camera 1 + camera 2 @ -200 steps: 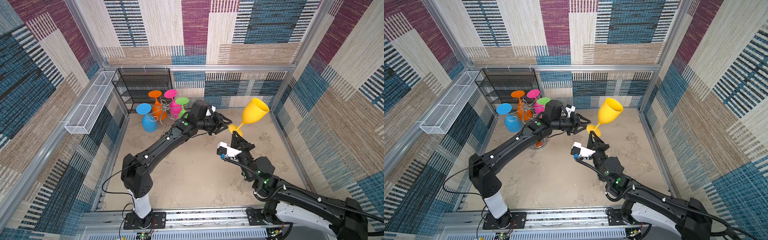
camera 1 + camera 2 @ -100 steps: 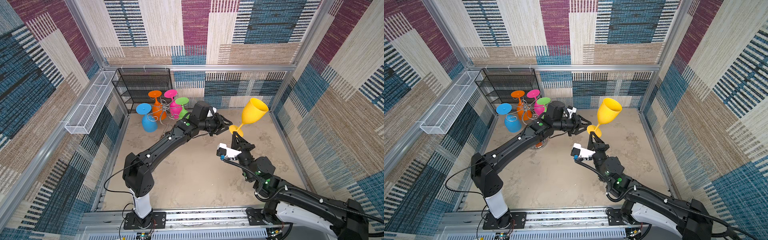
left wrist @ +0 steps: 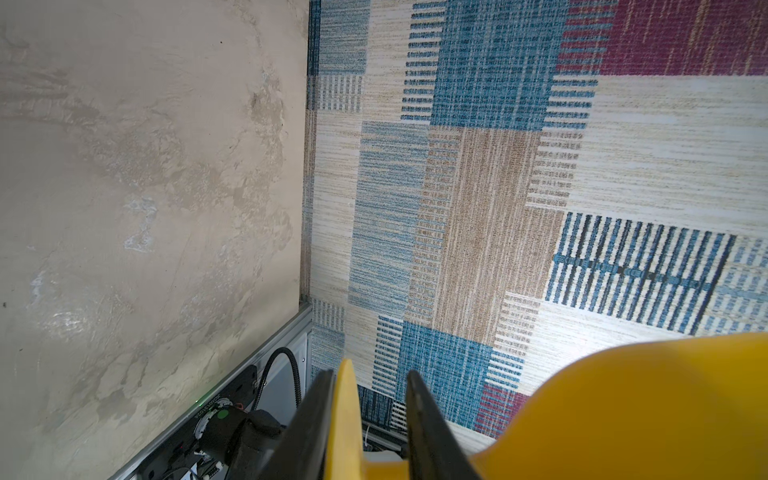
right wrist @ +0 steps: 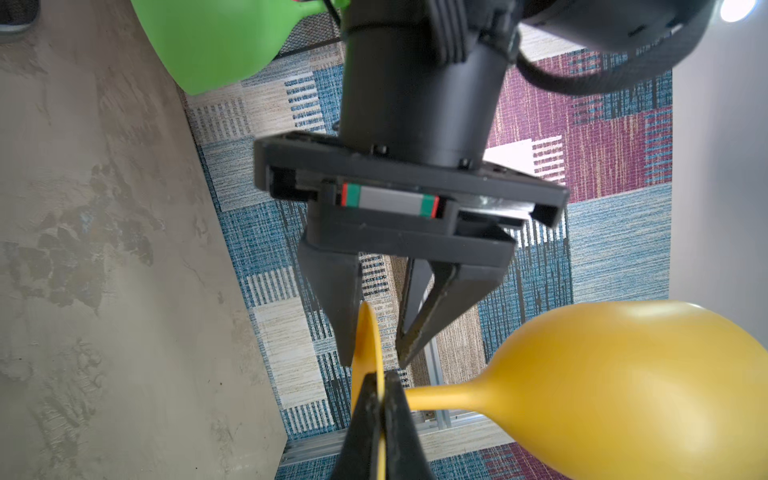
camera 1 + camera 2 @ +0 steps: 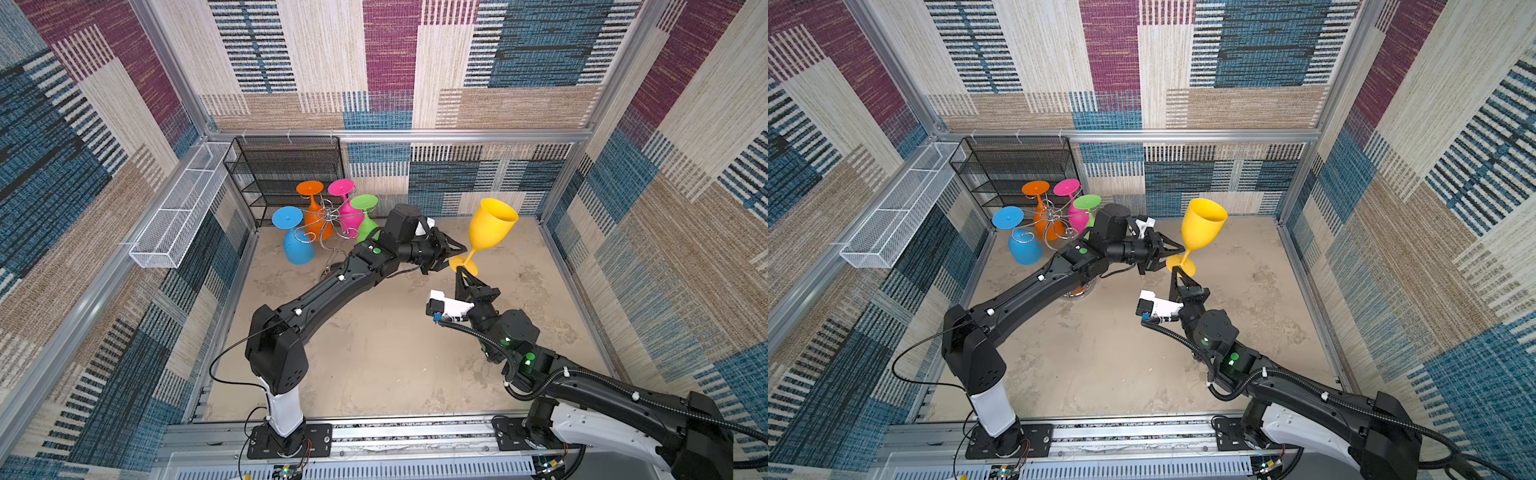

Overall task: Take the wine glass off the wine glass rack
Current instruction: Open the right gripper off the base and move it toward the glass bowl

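A yellow wine glass (image 5: 492,226) (image 5: 1204,226) stands upright in the air right of centre, off the wine glass rack (image 5: 328,216) (image 5: 1052,214). My right gripper (image 5: 459,272) (image 4: 380,376) is shut on the edge of its round foot from below. From the left, my left gripper (image 5: 457,258) (image 3: 370,374) straddles the same foot. One finger lies against the disc and the other stands a small gap away, so it is open. The chrome rack at the back left still carries blue, orange, pink and green glasses hanging upside down.
A black mesh shelf unit (image 5: 286,166) stands against the back wall behind the rack. A long white mesh basket (image 5: 178,220) hangs on the left wall. Patterned walls close in the beige floor (image 5: 374,353) on three sides.
My left gripper has barely moved, but its jaws have narrowed round the glass's foot. The right gripper and the glass have moved a little to the left, and the glass has tipped more upright.
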Robot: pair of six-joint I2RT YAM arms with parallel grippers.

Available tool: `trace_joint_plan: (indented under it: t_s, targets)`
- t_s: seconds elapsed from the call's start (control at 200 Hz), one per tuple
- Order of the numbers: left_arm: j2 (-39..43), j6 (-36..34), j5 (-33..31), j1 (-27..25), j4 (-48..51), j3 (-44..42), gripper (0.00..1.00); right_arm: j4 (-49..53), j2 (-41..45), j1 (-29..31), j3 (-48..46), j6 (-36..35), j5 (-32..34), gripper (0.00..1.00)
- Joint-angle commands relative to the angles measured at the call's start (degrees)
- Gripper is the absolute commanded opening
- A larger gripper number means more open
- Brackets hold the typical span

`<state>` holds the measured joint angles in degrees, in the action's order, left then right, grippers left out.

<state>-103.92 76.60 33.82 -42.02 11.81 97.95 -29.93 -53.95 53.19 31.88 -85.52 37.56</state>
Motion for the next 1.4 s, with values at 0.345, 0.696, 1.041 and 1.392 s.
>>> trace_joint_plan:
  t_s: [0.345,0.696,1.041,1.392]
  targets:
    - [1.9,1.3,1.8,0.0,-5.0,-2.4,0.13,-0.7,-1.5,0.0,1.2,0.6,-1.4,0.0]
    - [2.2,1.3,1.3,0.0,-6.2,-3.0,0.0,-1.0,-1.2,0.0,0.6,1.0,-1.3,0.05]
    - [-0.1,0.7,1.5,0.3,-6.6,-0.1,0.0,4.1,2.7,0.0,0.6,6.4,-0.2,0.5]
    - [-3.0,0.0,2.8,1.6,-7.0,2.8,0.0,11.6,8.1,0.6,2.9,12.7,-1.3,0.71]
